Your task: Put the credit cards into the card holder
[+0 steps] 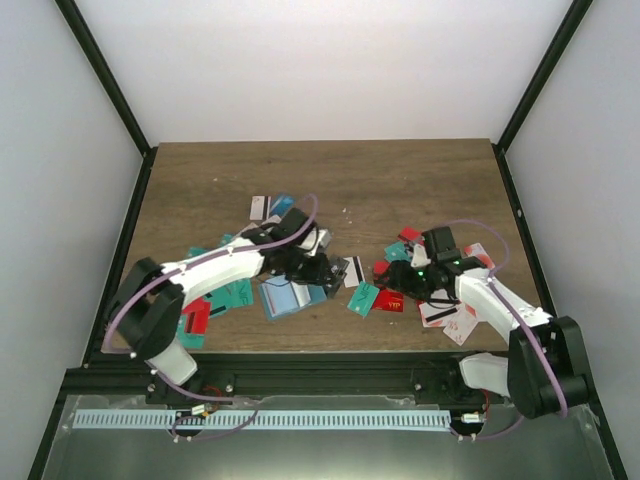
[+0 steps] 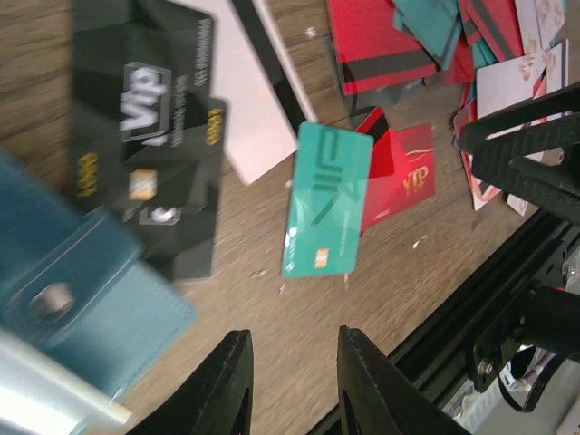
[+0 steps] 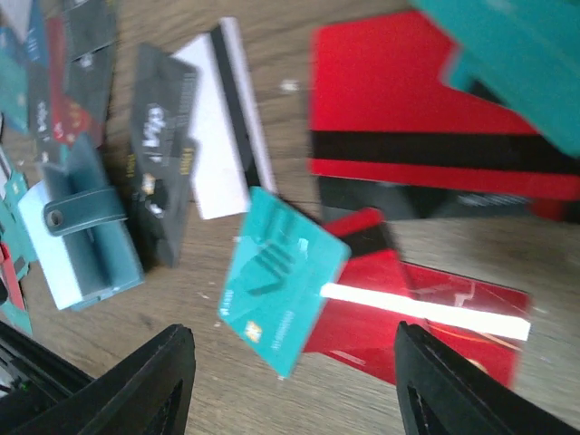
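Observation:
The card holder (image 1: 288,297) lies open on the table, teal-blue outside, light blue inside, with a clasp tab (image 2: 54,299); it also shows in the right wrist view (image 3: 86,245). Credit cards lie scattered around it. A teal-green card (image 1: 362,298) lies flat between the two grippers (image 2: 328,199) (image 3: 281,281), partly over a red card (image 2: 408,181) (image 3: 435,317). Black cards (image 2: 145,109) and a white card (image 2: 249,109) lie beside the holder. My left gripper (image 1: 330,272) (image 2: 290,381) is open and empty over bare wood. My right gripper (image 1: 408,285) (image 3: 299,390) is wide open and empty just short of the teal-green card.
More red, teal, white and black cards are piled under and behind the right arm (image 1: 450,300) and to the left of the holder (image 1: 215,300). The table's front edge with its black rail (image 1: 320,365) is close to both grippers.

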Motion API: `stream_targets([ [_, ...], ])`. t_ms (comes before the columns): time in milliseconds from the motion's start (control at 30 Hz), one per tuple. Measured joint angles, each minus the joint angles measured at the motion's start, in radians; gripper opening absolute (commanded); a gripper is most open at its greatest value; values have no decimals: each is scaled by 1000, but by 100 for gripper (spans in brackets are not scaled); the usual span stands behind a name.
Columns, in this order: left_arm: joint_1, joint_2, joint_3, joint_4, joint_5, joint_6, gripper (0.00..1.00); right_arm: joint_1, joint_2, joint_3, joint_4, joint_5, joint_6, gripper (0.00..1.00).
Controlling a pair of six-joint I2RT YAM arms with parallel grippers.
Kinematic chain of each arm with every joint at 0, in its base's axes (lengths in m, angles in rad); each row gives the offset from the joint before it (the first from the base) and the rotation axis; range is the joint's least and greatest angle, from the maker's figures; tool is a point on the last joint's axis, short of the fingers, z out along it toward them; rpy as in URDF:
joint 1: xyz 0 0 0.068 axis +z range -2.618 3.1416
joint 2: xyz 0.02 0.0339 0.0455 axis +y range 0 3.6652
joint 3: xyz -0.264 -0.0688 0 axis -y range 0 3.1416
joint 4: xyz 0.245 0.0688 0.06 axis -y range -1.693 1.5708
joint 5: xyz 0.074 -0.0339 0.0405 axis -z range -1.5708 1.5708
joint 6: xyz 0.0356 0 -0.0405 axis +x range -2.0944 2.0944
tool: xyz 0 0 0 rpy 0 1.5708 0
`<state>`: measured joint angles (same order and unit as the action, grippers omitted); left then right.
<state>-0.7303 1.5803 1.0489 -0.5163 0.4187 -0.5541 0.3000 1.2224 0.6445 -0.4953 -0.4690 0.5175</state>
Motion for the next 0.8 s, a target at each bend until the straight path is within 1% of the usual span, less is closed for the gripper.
stream_targets([
  [100,-31,105,79,17,21,8,30,-95,-8,-59,7,-58,4,63],
  [267,-33,267,209,26,39,15,30,-124,-12,-72,12,-98,8,66],
  [367,-34,347,287,12,31,27,34,-149,-38,-75,13,-97,21,67],
  [433,-34,390,341,-12,2,40,37,-156,-51,-78,23,-108,25,66],
  [533,-31,430,414,-63,-58,65,42,-158,-47,-88,61,-164,27,66],
  [633,-17,443,449,-100,-106,90,43,-158,-7,-95,116,-240,40,66],
  [700,-3,444,454,-116,-124,109,43,-159,13,-95,135,-262,44,66],
  [800,14,444,455,-126,-117,138,39,-158,51,-96,166,-293,48,65],
])
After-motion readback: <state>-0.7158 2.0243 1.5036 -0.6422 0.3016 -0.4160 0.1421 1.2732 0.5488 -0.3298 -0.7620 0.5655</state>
